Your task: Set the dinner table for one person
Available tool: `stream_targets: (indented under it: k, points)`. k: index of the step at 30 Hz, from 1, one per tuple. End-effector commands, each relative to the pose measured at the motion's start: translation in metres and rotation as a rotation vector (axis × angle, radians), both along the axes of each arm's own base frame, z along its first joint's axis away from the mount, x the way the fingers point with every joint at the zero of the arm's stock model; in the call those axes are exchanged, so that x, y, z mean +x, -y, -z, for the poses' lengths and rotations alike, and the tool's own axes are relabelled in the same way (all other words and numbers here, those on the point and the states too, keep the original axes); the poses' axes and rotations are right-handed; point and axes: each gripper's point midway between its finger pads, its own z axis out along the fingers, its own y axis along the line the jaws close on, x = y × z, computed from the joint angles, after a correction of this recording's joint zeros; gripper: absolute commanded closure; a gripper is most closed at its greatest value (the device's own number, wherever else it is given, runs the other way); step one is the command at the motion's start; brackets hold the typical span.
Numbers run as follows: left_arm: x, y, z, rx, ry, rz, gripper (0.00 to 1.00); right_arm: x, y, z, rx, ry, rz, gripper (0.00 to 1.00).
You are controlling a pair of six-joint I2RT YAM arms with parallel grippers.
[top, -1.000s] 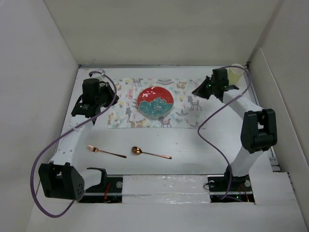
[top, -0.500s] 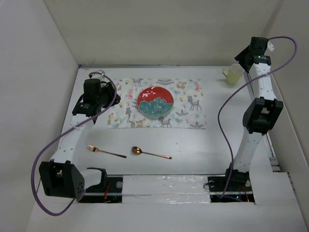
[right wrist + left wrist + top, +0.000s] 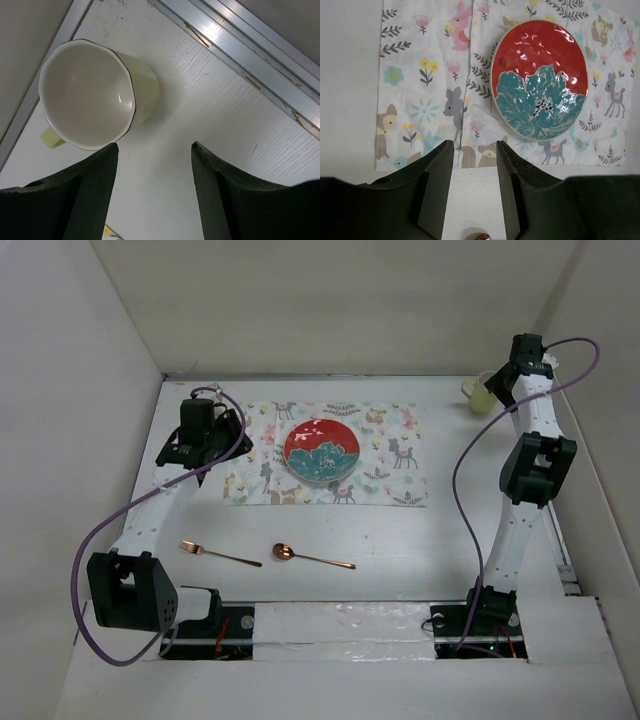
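**Both jaws free, mug within reach**

The tabletop (image 3: 420, 540) is the floor of the white-walled enclosure. It is fixed, rigid and matte, so there is nothing to grasp; it only takes loads, and pieces should sit on it without sliding.

The placemat (image 3: 390, 455) lies far centre with the plate (image 3: 321, 452) on it. The fork (image 3: 215, 552) and spoon (image 3: 312, 559) lie near, on bare surface, well apart from the mat.

- **Left gripper** (image 3: 474, 146): at the mat's left end, jaws parted, nothing between them.
- **Right gripper** (image 3: 155, 146): far right, jaws spread and empty, with the mug (image 3: 90, 95) upright just beyond them.
- **Mug:** probably ceramic, glossy and fragile — pinch the rim wall, not the small handle.
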Motion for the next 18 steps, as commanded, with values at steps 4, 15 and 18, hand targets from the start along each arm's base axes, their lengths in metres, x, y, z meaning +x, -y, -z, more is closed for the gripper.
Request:
stream_targets:
  k: [4, 15, 18]
  points:
    - [0.007, 0.006, -0.02, -0.013, 0.047, 0.026, 0.64, 0.022, 0.001, -0.03, 0.048, 0.142, -0.006, 0.43]
    - [0.006, 0.014, -0.016, -0.039, 0.035, 0.063, 0.65, 0.01, -0.009, -0.045, 0.144, 0.301, 0.014, 0.45]
    - [0.007, 0.015, -0.016, -0.042, 0.036, 0.066, 0.65, 0.013, -0.008, -0.059, 0.139, 0.344, 0.017, 0.46]
